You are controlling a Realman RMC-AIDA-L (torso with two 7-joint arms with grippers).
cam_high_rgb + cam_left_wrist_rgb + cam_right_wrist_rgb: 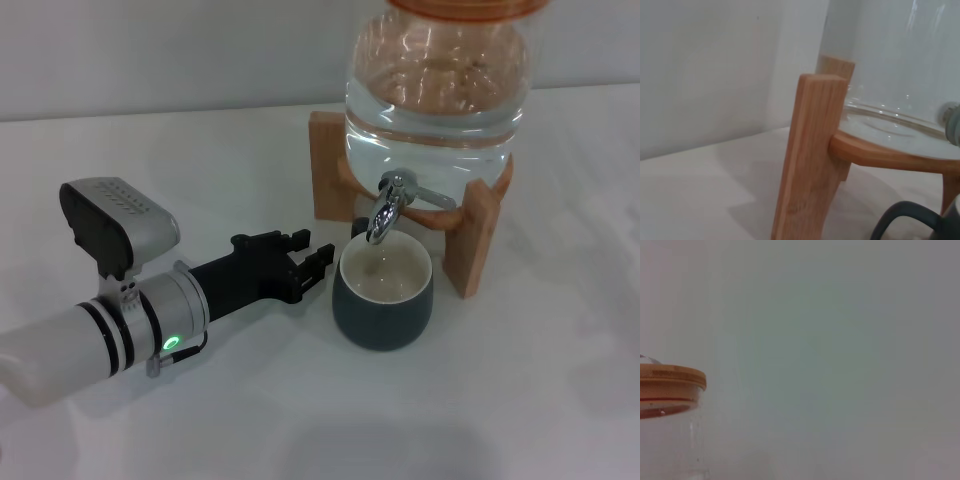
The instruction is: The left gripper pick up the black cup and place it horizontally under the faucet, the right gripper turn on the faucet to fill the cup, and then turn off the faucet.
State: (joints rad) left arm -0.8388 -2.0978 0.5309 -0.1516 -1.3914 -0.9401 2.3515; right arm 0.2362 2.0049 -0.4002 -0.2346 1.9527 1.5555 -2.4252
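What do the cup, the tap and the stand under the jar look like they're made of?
The black cup: likely glazed ceramic, matte charcoal outside, cream inside. The faucet: polished metal or chrome plating, judging by its mirror-like highlights. The stand: light wood with visible grain.

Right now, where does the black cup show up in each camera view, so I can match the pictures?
Head view: the black cup stands upright on the table under the faucet, just right of the left gripper.
Left wrist view: only its dark loop handle shows, at the lower right corner.
Right wrist view: not in it.
Shared landmark: the wooden stand under the glass jar links head and left wrist views.
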